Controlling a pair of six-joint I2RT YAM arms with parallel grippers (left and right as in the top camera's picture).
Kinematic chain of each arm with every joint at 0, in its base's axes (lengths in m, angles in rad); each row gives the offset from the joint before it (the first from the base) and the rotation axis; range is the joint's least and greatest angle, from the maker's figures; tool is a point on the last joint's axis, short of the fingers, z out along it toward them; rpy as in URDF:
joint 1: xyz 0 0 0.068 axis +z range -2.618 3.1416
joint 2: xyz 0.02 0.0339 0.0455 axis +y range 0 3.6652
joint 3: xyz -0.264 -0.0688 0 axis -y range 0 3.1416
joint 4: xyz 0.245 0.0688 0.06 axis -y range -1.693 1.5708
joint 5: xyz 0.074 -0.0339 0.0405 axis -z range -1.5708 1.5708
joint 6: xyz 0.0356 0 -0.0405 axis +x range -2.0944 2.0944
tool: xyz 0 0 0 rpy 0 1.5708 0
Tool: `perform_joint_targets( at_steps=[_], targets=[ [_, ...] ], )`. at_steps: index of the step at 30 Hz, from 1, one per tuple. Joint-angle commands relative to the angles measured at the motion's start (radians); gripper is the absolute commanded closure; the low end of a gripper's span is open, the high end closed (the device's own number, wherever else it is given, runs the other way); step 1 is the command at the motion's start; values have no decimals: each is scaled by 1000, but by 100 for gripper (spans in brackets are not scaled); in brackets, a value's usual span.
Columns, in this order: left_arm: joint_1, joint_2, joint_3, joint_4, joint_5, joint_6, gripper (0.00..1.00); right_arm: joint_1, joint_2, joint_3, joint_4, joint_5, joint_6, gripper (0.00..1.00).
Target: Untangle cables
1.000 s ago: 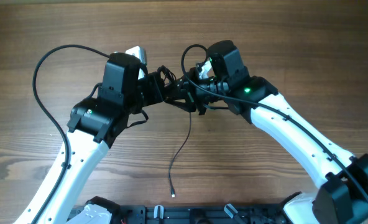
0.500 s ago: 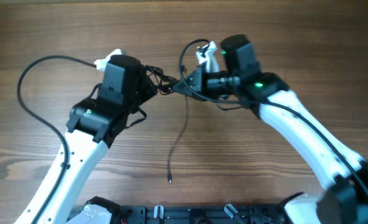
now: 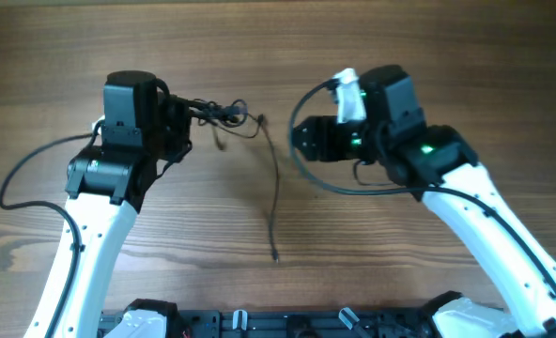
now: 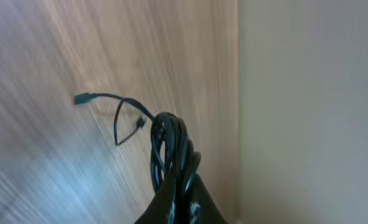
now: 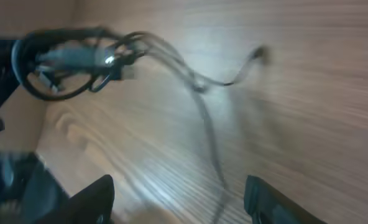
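- Overhead: left gripper (image 3: pixel 186 113) clenched on cables (image 3: pixel 220 113) above the table's (image 3: pixel 447 47) left-middle; one strand trails toward the near edge; arms farther apart than before.
- Left wrist: coiled cables pinched between fingers (image 4: pixel 174 196).
- Right wrist: right gripper (image 5: pixel 181 194) released, empty, now clear of the bundle.

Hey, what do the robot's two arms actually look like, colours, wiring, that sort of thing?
Both the left arm and right arm have white tubular lower links and boxy black housings toward the wrist. Each shows a small green light and has a thick black cable hanging off it in a loose loop. The right wrist carries a white piece.
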Motion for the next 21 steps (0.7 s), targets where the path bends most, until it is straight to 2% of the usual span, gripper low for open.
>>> perform_joint_targets(
  at_steps=[1, 2, 5, 7, 10, 14, 16, 18, 21],
  targets=[
    [-3, -7, 15, -92, 132, -360, 96, 100, 72, -1, 91, -56, -109, 28],
    [-3, -7, 15, -137, 137, -438, 96, 131, 92, -1, 137, -49, -174, 28],
    [-3, -7, 15, -216, 166, -552, 96, 192, 134, -1, 268, 17, -192, 28],
    [-3, -7, 15, -229, 201, -563, 96, 212, 166, -1, 328, 47, -192, 28],
    [-3, -7, 15, -232, 223, -601, 96, 227, 174, -1, 320, 6, -156, 34],
    [-3, -7, 15, -233, 237, -638, 96, 251, 174, -1, 323, 9, -159, 34],
    [-3, -7, 15, -233, 237, -637, 96, 259, 191, -1, 334, 106, -186, 34],
    [-3, -7, 15, -233, 243, -637, 96, 262, 227, -1, 372, 119, -220, 38],
    [-3, -7, 15, -249, 248, -637, 96, 262, 286, -1, 500, 226, -238, 39]
  ],
)
